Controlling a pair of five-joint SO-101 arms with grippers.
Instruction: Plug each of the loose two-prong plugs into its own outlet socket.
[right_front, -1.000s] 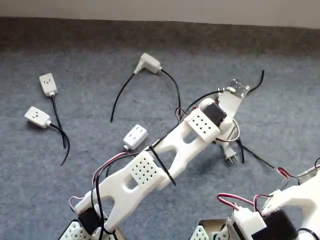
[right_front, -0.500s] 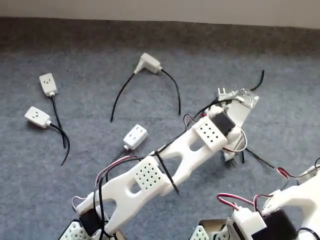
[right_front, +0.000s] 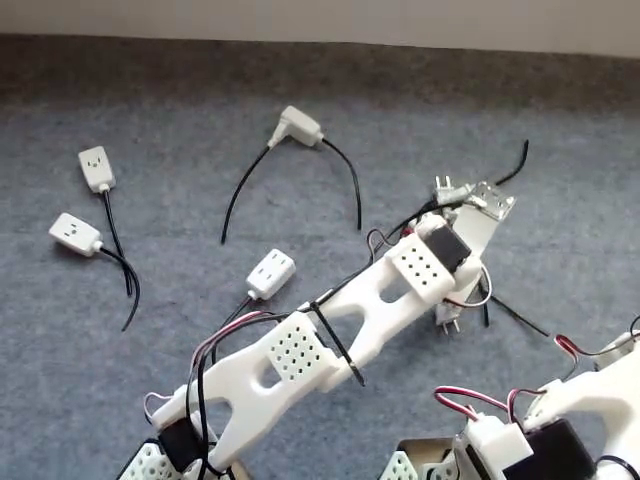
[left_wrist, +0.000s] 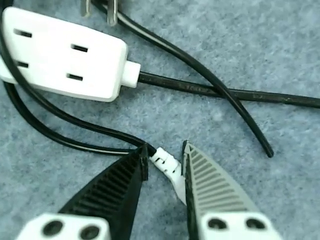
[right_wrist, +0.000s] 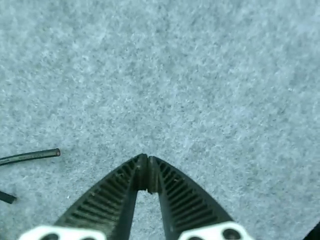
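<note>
The right pincer (right_wrist: 148, 172) is closed on nothing above the grey surface (right_wrist: 210, 75). The left pincer (left_wrist: 165, 150) grips a white plug (left_wrist: 168, 167) at its cable end, near a white socket block (left_wrist: 65, 60). Farther out lie a small socket (right_front: 270, 272), a corded socket (right_front: 75, 232), another socket (right_front: 97, 168) and, farthest, an angled plug (right_front: 298, 127).

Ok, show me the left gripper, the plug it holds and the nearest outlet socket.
left gripper (left_wrist: 165, 152): left wrist view, gap between fingertips.
plug (left_wrist: 168, 168): left wrist view, its white body.
outlet socket (left_wrist: 65, 55): left wrist view, slotted face.
</note>
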